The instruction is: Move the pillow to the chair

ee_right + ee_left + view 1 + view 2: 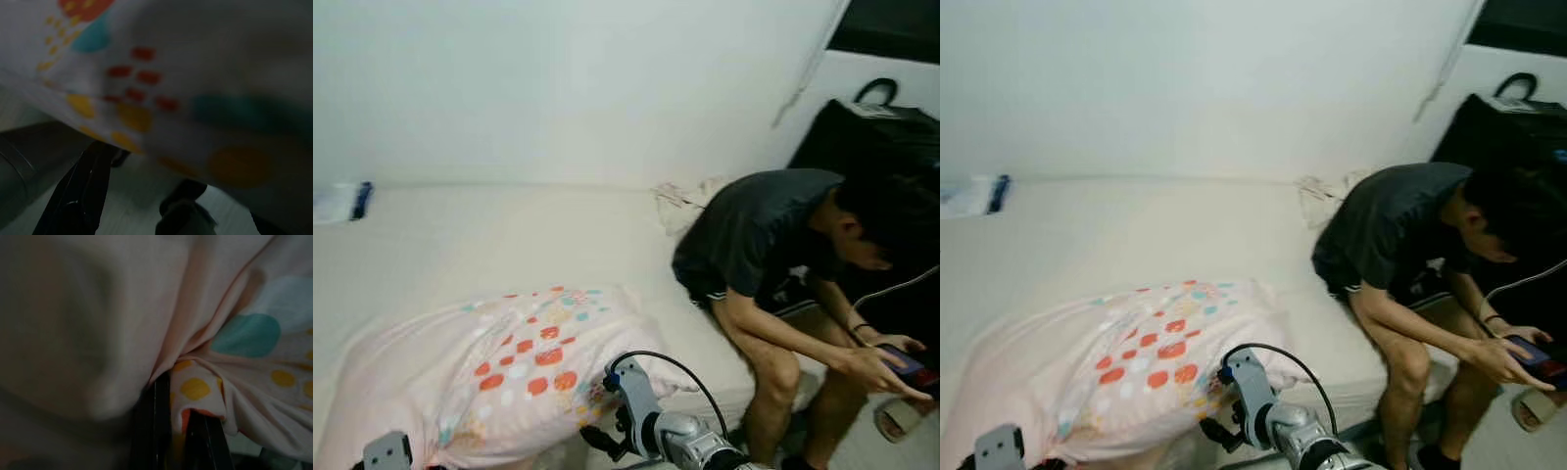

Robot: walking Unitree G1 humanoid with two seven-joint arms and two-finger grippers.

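Lying on the bed (489, 235), near its front edge, the pillow (489, 377) is at the grasping step. The left hand (178, 431) is clamped on its fabric; for the right hand (132, 196) below it, I cannot tell. I judge that lifting comes next, away from the seated person (783, 255).

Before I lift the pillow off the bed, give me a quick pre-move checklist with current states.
1. Left end effector gripping pillow: ok, fabric pinched between its fingers.
2. Right end effector gripping pillow: cannot tell, fabric lies over the fingers.
3. Pillow free of other things on the bed: ok.
4. Person clear of the path: not ok, seated on the bed edge close to the right arm.
5. Chair located: cannot tell.
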